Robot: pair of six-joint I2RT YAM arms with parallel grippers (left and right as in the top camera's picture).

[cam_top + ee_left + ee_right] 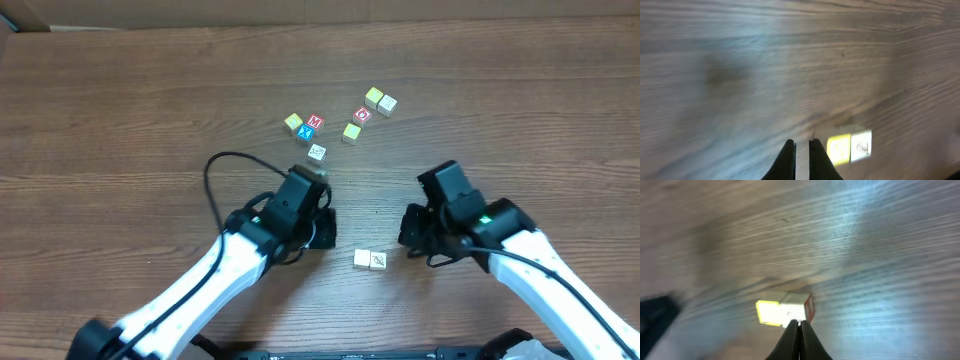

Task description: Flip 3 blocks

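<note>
Progress is hard to read outright, because a turned cube looks much like an unturned one, but the layout offers hints. From overhead, the front pair [370,260] of pale blocks sits touching side by side on the desk [120,100], between the left end effector [325,232] and the right end effector [410,232]. A lone pale block [317,152] with a dark drawing lies farther back, just beside the letter blocks [311,127] and apart from the red O block [363,114]. In the left wrist view, the left end effector [801,142] is clenched on nothing. The front pair [850,147] lies just to one side of its tips, one cube showing a yellow face and the other a drawing. In the right wrist view, the right end effector [800,322] is likewise pressed closed and empty. Its tips are well above the front pair [785,312] and off to its right, clear of it. My reading is that the pair is the work in hand and the lone cube probably remains.
</note>
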